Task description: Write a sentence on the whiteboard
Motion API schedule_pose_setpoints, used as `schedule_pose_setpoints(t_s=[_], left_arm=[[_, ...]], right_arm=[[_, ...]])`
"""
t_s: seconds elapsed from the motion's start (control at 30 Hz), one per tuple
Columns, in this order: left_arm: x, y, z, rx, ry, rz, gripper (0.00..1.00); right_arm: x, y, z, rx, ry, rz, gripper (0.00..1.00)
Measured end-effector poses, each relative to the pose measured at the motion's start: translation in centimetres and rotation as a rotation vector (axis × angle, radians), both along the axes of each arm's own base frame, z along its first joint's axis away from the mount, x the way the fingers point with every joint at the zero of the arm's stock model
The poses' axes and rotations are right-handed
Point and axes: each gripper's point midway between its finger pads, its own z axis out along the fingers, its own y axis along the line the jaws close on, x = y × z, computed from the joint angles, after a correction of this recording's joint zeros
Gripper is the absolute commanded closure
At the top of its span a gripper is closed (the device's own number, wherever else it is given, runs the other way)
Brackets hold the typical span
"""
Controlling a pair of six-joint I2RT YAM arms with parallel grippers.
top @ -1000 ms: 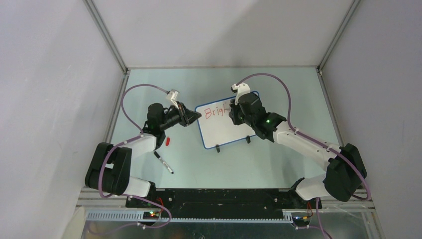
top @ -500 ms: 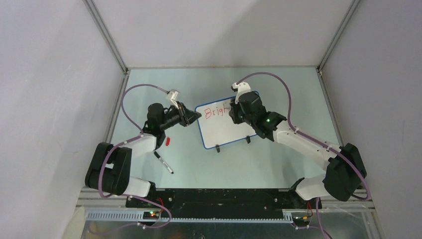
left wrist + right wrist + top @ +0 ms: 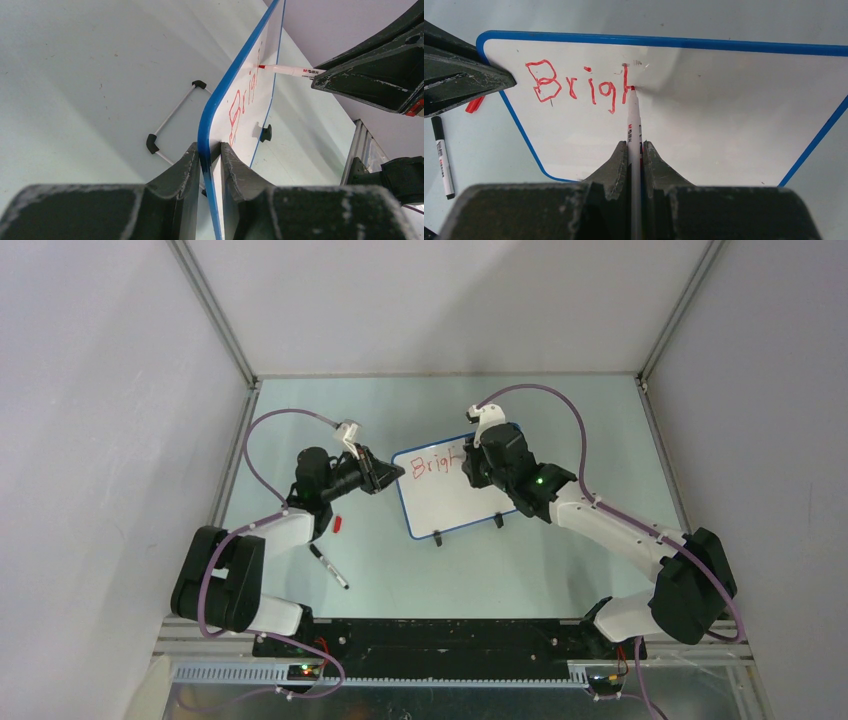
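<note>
Red is the colour of the sentence [image 3: 574,87], which sits at the top left of the whiteboard [image 3: 724,130]. It reads "Brig", and then comes one tall line. I think that line is the start of an "h", so the writing is far from done. Most of the board is bare.

The whiteboard stands near the middle of the table [image 3: 560,420], between the two arms. It is propped at a slant on its small black feet [image 3: 437,538]. Its writing face looks up and toward the arms. Its long side runs left to right, from the left gripper over to the right arm. It is turned a little, so the right end sits farther back.

The left gripper [image 3: 209,146] is pinched on the blue rim at the board's left short edge, one finger in front and one behind. I think it holds there so the board does not slide or tip when the pen pushes.

The right gripper [image 3: 635,145] is squeezed tight on a red marker [image 3: 634,117]. The marker lies straight along the fingers and points away from the wrist. Its red tip looks to touch the board just beside the tall line.

A black marker [image 3: 330,567] and a red cap [image 3: 339,524] lie on the table near the left arm, apart from the board.
</note>
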Motion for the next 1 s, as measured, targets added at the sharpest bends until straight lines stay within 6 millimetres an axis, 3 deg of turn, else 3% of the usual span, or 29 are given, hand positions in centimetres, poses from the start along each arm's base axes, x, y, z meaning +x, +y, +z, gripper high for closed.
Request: schedule_pose_setpoints(t_s=[1.0], left_arm=[[-0.01,0.0,-0.01,0.0,0.0,0.0,0.77]], right_arm=[[-0.61,-0.58,-0.72,-0.013,0.025,-0.009,1.0]])
